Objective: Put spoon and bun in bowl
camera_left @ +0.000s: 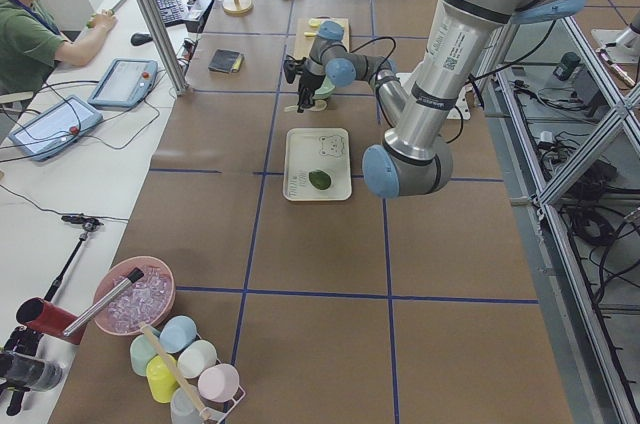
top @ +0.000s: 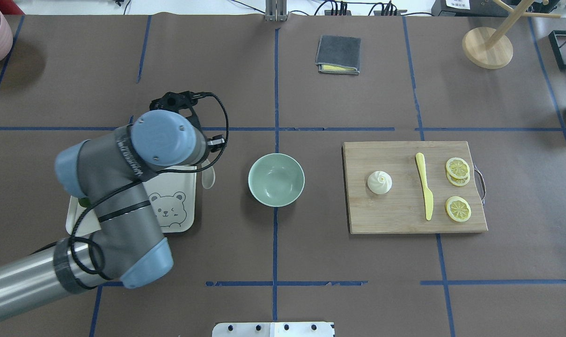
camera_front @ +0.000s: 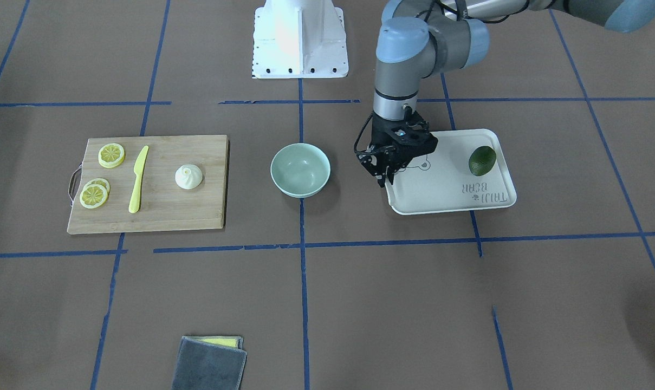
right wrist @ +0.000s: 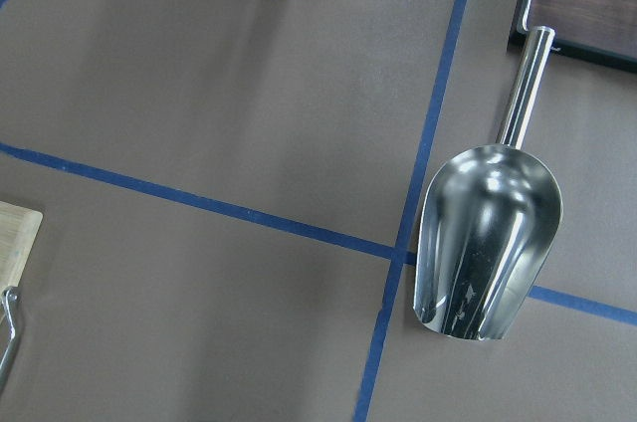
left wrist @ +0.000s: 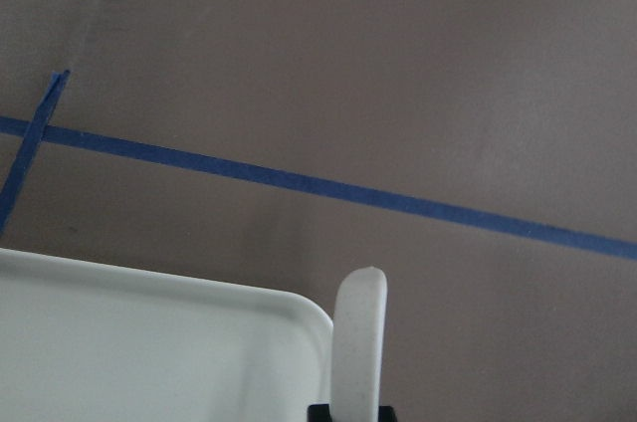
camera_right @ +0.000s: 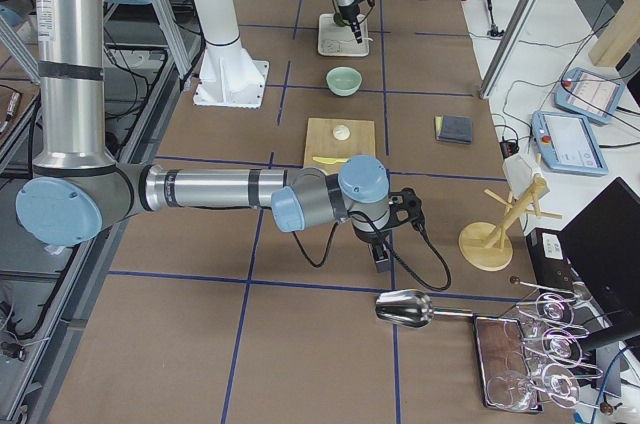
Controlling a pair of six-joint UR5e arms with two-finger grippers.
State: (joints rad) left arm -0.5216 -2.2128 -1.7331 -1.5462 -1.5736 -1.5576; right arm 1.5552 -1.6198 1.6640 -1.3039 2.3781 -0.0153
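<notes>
Left claw point(camera_front: 384, 174) clamps the spoon point(top: 208, 176) near the bowl point(top: 266, 188); right claw point(camera_right: 381, 260), well apart, grip indiscernible.

Opposed overhead and front cameras share the bowl point(camera_front: 300, 169).

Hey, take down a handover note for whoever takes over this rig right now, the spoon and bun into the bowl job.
Left gripper: shut on the small off-white soup spoon, at the bowl-side edge of the off-white bear-print tray.
Right gripper: far off, near a metal scoop; open or shut cannot be told.
Round pale mint-green bowl: empty, mid-table.
Small white pleated bun: on the bamboo cutting board.
Done: spoon grasped.
Left: spoon into bowl, then bun into bowl.
</notes>
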